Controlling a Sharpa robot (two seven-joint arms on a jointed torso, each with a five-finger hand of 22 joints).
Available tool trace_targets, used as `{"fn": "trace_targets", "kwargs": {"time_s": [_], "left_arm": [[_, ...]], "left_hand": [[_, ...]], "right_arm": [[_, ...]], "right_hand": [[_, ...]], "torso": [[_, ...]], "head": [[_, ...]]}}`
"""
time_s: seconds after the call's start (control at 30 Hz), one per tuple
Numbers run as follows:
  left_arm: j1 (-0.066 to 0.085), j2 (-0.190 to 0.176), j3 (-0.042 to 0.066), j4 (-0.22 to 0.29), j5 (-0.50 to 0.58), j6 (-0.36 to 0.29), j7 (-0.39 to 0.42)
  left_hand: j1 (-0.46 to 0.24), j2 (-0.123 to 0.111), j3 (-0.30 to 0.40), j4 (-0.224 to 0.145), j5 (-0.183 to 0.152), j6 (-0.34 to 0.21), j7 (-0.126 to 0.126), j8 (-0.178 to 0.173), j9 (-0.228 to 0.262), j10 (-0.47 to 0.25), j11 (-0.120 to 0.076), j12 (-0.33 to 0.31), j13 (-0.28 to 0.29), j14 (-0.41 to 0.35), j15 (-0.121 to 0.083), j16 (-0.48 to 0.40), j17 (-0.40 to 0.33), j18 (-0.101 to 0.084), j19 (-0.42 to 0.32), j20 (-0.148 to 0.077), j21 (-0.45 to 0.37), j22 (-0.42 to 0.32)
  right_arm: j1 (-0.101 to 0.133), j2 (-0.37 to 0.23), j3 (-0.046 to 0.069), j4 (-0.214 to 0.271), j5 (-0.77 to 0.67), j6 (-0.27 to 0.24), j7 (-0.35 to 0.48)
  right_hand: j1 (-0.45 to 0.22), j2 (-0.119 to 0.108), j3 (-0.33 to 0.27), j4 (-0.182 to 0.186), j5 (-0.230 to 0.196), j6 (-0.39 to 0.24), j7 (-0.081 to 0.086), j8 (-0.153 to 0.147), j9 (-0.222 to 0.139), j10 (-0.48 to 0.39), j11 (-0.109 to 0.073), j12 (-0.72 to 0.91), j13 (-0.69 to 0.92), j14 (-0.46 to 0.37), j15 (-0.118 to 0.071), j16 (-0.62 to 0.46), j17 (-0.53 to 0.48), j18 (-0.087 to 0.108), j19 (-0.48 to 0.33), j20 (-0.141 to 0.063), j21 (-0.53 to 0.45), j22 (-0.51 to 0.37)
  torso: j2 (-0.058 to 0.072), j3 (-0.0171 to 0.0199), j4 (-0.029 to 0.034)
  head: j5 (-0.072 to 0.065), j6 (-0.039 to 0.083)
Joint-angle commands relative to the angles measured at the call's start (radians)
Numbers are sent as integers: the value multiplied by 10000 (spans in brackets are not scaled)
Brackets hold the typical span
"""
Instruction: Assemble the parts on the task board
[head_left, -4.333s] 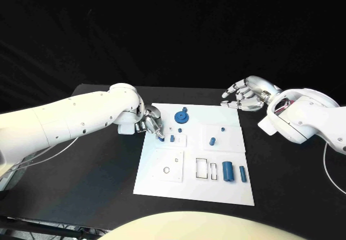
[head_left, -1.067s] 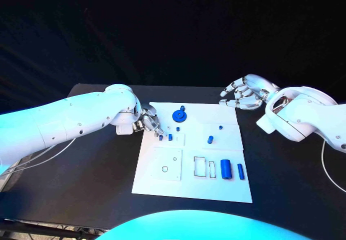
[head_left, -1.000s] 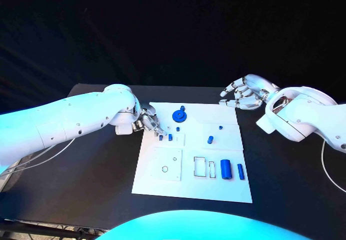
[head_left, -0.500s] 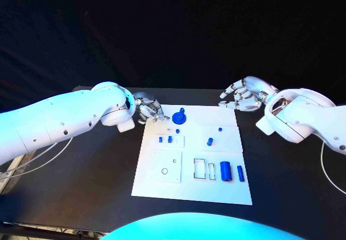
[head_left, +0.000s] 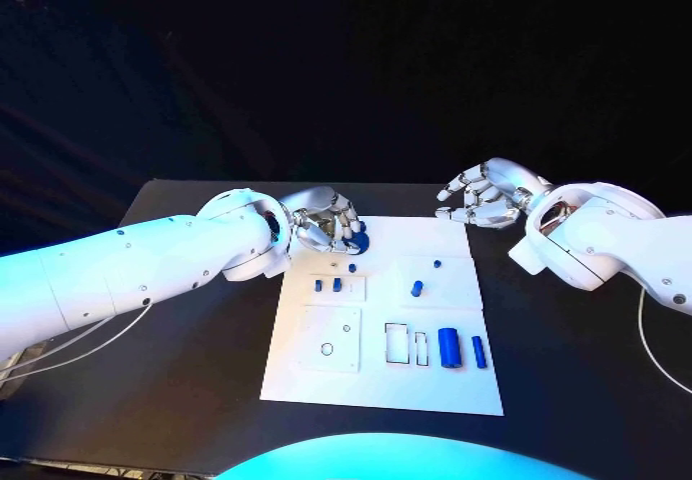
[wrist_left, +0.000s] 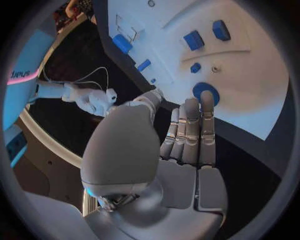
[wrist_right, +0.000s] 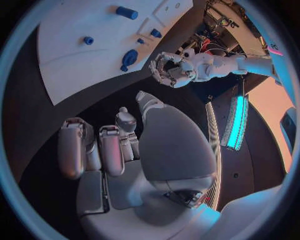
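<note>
- Left hand (head_left: 329, 222) is held above the board's far left corner, fingers loosely curled over the round blue disc (wrist_left: 205, 93); nothing is gripped.
- Smaller blue parts (head_left: 450, 347) are laid across the board (head_left: 389, 385).
- Right hand (head_left: 486, 195) is kept beyond the far right corner, fingers curled, holding nothing.

A black table (head_left: 173, 330) and thin white cables (head_left: 87, 335) beside it.

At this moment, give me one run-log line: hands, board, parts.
left hand: open, over round blue part | right hand: open, off task board | parts in recesses; two cylinders lie loose
</note>
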Motion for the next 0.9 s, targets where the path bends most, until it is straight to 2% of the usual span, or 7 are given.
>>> {"fn": "trace_targets", "kwargs": {"time_s": [0.03,0.17,0.4,0.67,0.77,0.9], "left_arm": [[-76,148,-25,-98,-2182,-237,600],[-156,381,-107,-332,-2963,150,423],[-194,559,-200,-532,-3669,728,174],[-233,700,-223,-623,-3961,830,134],[-239,788,-225,-752,-4009,823,96],[-243,881,-228,-939,-4035,727,64]], "left_hand": [[198,7,-66,-30,25,145,163,-52,-181,35,-39,-110,-188,-57,-42,53,-77,132,89,5,-63,-29],[445,-13,-132,-22,38,373,146,-96,-521,-62,-16,-464,-618,-140,-27,71,-249,125,100,5,-143,-60],[510,14,-430,63,39,672,97,-248,-989,86,-34,-781,-1100,54,-43,432,-408,129,258,-4,-22,38],[728,87,-510,45,53,890,86,-399,-1362,394,-58,-893,-1410,225,-68,1003,-456,129,376,-32,321,303],[784,104,-457,59,59,1039,71,-441,-1509,537,-73,-935,-1535,503,-83,1470,-137,130,412,-49,525,460],[901,148,-289,43,72,1192,46,-473,-1628,651,-78,-987,-1644,550,-102,1661,-110,129,400,-63,673,584]], "right_arm": [[-6,-6,1,18,-50,-48,187],[-6,-7,1,26,-49,-79,214],[-6,-26,1,32,-47,-190,263],[-6,-19,1,32,-27,-287,337],[-6,-9,1,33,-24,-320,362],[-6,0,1,36,-23,-340,374]], "right_hand": [[-45,-16,42,-10,54,-19,0,36,-10,-14,-11,-14,6,604,-69,-28,995,193,7,-81,-28,1743],[-57,-27,56,-7,55,-25,0,40,-14,-61,-12,-82,-71,586,-71,-69,935,219,-48,-83,-155,1694],[-147,-123,235,-6,53,-72,-13,103,-52,-928,-28,-1275,-1396,467,-92,-383,538,356,-346,-103,-903,1399],[-175,-173,333,-9,59,-85,-20,152,-65,-1206,-37,-1747,-1941,339,-103,-690,147,466,-584,-114,-1513,1154],[-173,-189,369,-14,64,-81,-25,174,-66,-1226,-42,-1820,-2034,316,-107,-754,80,487,-629,-118,-1642,1100],[-173,-190,376,-14,65,-78,-26,179,-66,-1218,-43,-1822,-2038,312,-108,-766,68,490,-636,-119,-1663,1091]], "torso": [[-3,1,-2],[-12,13,-5],[-6,12,-5],[-4,-7,1],[-10,-1,-11],[-23,14,-9]], "head": [[-8,18],[12,3],[-7,4],[-8,46],[24,35],[25,56]]}}
